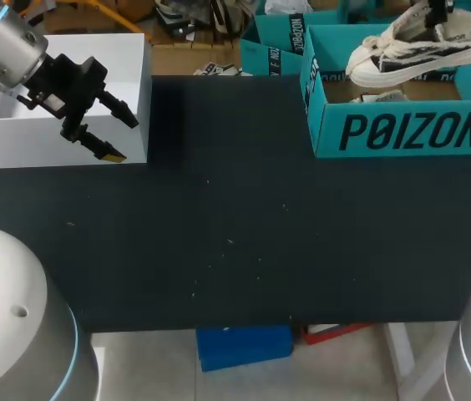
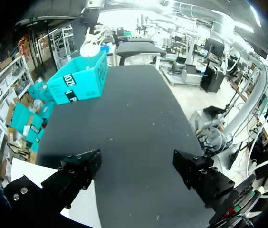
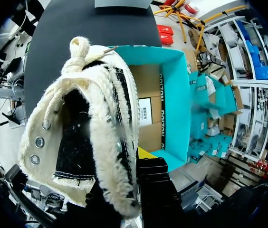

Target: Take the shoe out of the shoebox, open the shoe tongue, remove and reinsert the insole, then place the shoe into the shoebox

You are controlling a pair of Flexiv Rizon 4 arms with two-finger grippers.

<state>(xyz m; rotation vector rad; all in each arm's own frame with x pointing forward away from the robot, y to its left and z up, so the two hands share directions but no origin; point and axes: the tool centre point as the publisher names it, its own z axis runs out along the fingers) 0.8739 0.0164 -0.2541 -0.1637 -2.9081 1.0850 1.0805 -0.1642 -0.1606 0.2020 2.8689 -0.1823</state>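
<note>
A cream low-top shoe [image 1: 423, 46] with frayed black-edged trim hangs just above the open teal shoebox [image 1: 411, 134] at the table's far right. My right gripper [image 1: 438, 12] holds it from above, mostly hidden. In the right wrist view the gripper [image 3: 129, 166] is shut on the shoe's [image 3: 77, 142] fuzzy collar, one yellow-tipped finger [image 3: 146, 156] showing, and the shoebox [image 3: 172, 95] lies open below. My left gripper [image 1: 124, 138] stands open and holds nothing over a white box at the far left. Its own view shows the open gripper [image 2: 141, 166] and, far ahead, the shoebox [image 2: 79, 80].
The white box [image 1: 52, 142] sits at the table's far left corner, under my left gripper. A second teal box [image 1: 273, 46] stands behind the shoebox, off the table's back edge. The black tabletop [image 1: 235, 234] stretches between the two arms.
</note>
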